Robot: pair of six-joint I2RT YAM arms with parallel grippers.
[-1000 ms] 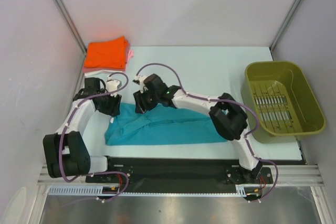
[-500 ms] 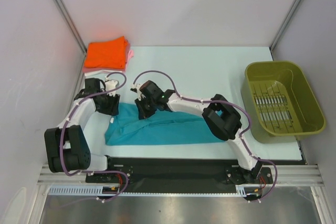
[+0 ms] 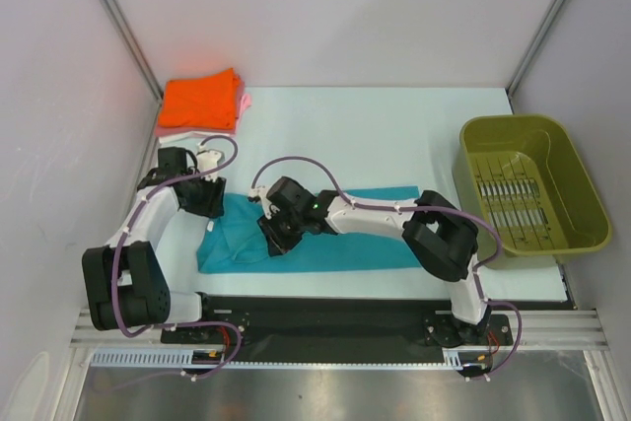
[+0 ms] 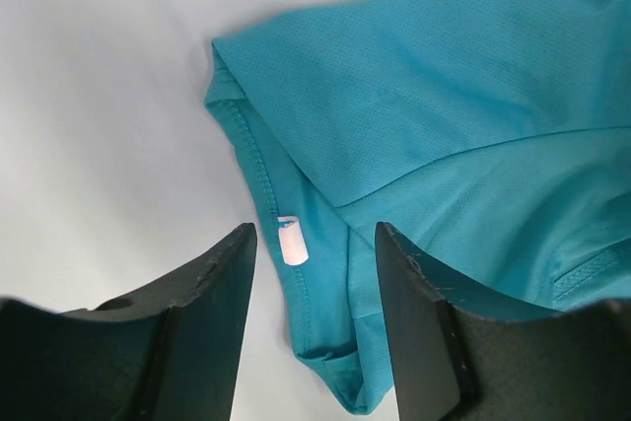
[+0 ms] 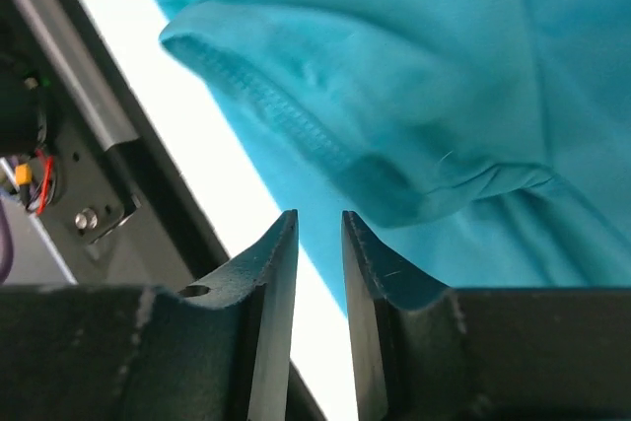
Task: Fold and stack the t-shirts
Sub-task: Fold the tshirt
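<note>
The teal t-shirt lies on the worktop, part folded into a long band, directly under both pincers. The left pincer hangs with its jaws wide apart and nothing held. The shirt's hemmed corner and its small white tag sit just below the gap between its fingers, and the rest of the cloth runs off past its right finger. The right pincer has its jaws only a narrow slit apart, with nothing between them. A doubled sleeve hem lies just ahead of its tips, and bare worktop shows below.

The step in hand looks like taking a corner for the next fold. To do it well, the left pincer should drop straight onto the hem beside the tag, catch both layers, and lift only enough to clear the cloth under it. The right pincer should open wider before taking its edge. The folded orange t-shirt tops the stack well beyond the left pincer.
</note>
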